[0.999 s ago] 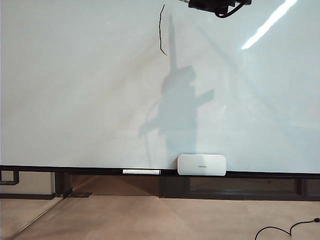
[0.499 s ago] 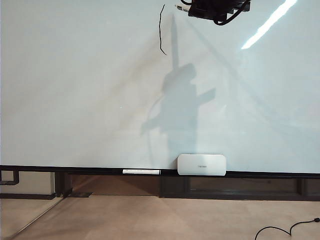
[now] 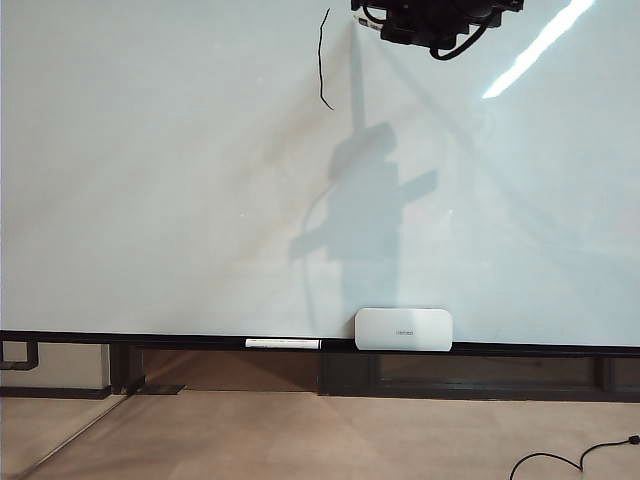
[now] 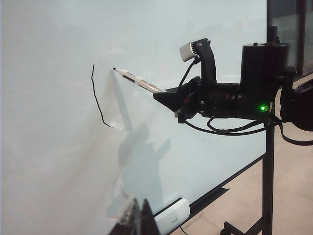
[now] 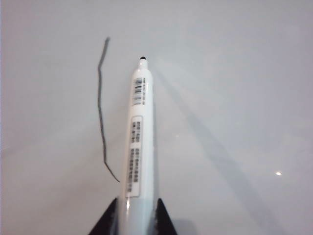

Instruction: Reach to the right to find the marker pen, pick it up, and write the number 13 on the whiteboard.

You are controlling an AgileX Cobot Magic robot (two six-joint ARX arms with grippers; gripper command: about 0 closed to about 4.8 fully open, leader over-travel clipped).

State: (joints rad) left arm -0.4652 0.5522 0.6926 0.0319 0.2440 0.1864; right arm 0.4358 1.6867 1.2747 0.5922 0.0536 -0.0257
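Exterior view: my right gripper [image 3: 395,22] sits at the top edge of the whiteboard [image 3: 150,200], just right of the finished stroke of the 1 [image 3: 322,60]. The pen is hard to make out here. A white box [image 3: 403,329] and a thin white stick [image 3: 283,343] rest on the lower rail.

Left wrist view: this side-on angle shows what the front view hides. The marker pen [image 4: 137,81] juts from my right gripper [image 4: 168,96], its tip at the board beside the 1 [image 4: 97,98]. My left gripper [image 4: 139,223] is only a sliver at the frame edge, shut and empty.

Right wrist view: my right gripper [image 5: 129,215] is clamped on the pen [image 5: 138,129], cap off, tip just beside the stroke [image 5: 101,107].

Step in hand: the 1 is done, the 3 not started. Next I need tip contact, then the top bar of the 3.
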